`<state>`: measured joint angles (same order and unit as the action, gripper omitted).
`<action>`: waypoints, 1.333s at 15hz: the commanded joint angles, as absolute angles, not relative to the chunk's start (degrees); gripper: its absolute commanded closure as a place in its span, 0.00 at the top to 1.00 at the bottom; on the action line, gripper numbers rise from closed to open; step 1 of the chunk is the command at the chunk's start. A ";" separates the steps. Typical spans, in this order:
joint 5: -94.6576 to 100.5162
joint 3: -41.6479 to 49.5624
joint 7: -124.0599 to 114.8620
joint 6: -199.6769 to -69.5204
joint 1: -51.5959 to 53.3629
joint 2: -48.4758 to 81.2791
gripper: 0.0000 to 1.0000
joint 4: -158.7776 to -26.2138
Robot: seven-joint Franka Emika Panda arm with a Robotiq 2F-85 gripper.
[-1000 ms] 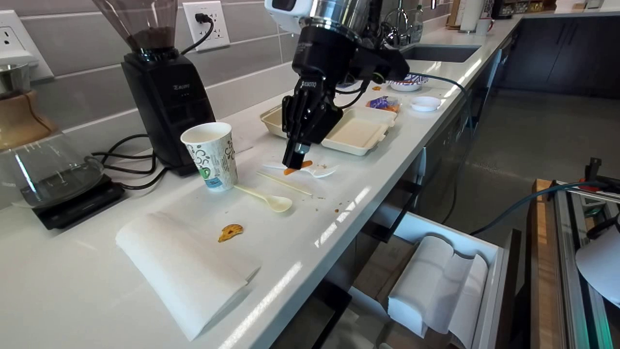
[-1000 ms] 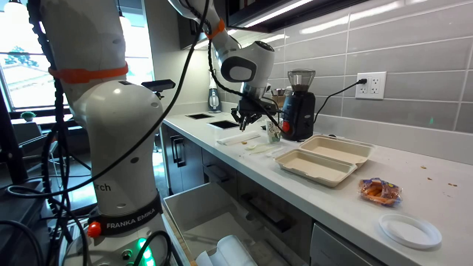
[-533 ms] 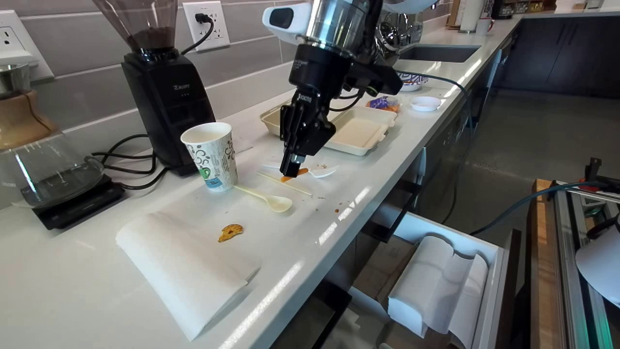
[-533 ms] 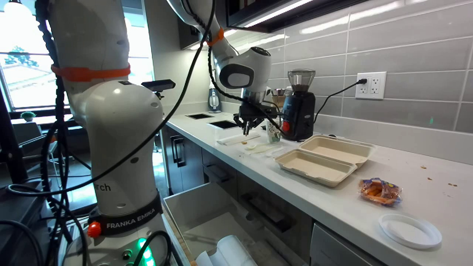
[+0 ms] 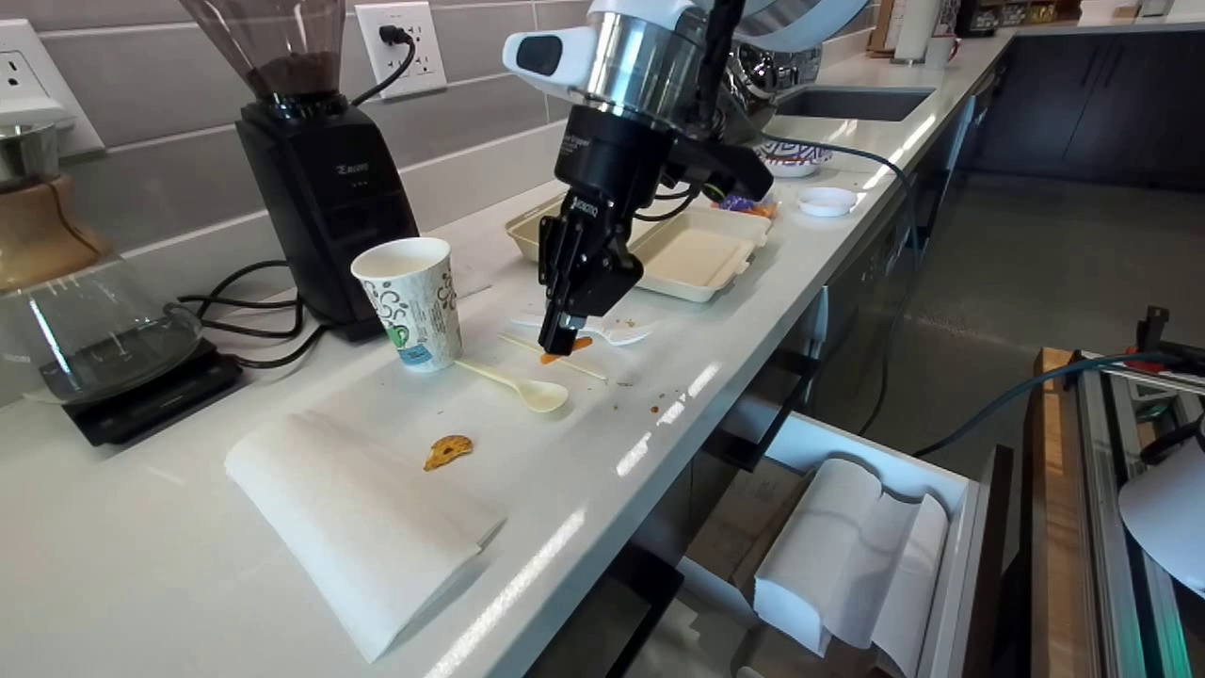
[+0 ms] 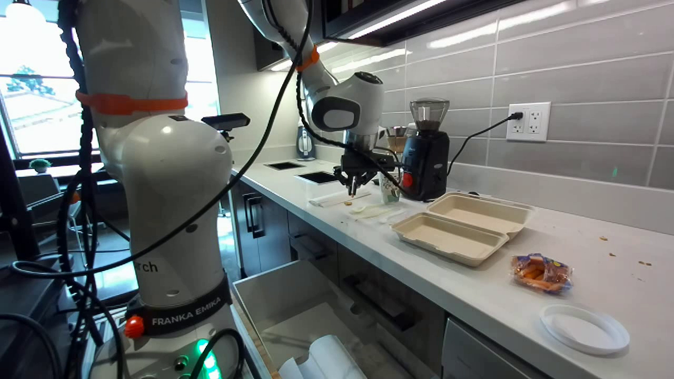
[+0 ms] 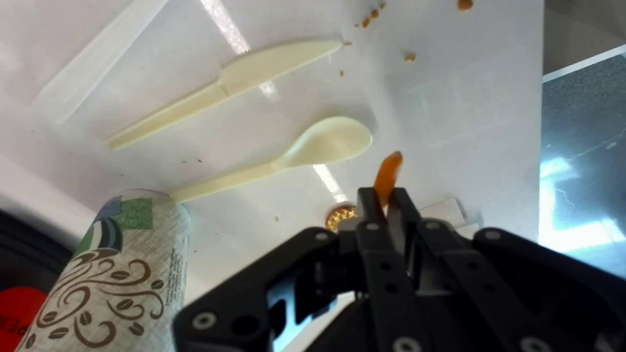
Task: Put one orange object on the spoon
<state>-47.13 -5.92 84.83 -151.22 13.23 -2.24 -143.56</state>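
Observation:
The orange object (image 7: 390,171), a small bright carrot-like stick, is pinched between the fingertips of my gripper (image 7: 385,197) and pokes out beyond them. It also shows at the fingertips in an exterior view (image 5: 576,346). The gripper (image 6: 353,193) is held above the counter. The spoon (image 7: 335,141), pale cream, lies on the counter with its bowl just up and left of the orange object in the wrist view. In an exterior view the spoon (image 5: 539,395) lies with its handle end by the paper cup (image 5: 414,306) and its bowl nearer the counter's front edge.
A pale knife (image 7: 254,68) lies beside the spoon, and a white fork (image 5: 629,333) beyond it. An orange-brown cracker (image 5: 448,451), a folded paper towel (image 5: 348,527), a black grinder (image 5: 329,198) and an open takeout box (image 6: 453,237) stand or lie around.
My gripper has come down and shifted a little toward the cup side of the counter, with the orange object still held in it. The spoon has not moved.

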 commanded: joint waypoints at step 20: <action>-45.35 -11.05 84.48 -156.48 9.66 8.43 0.02 -137.20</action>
<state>-46.26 -9.61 84.76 -156.11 11.08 7.32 -137.82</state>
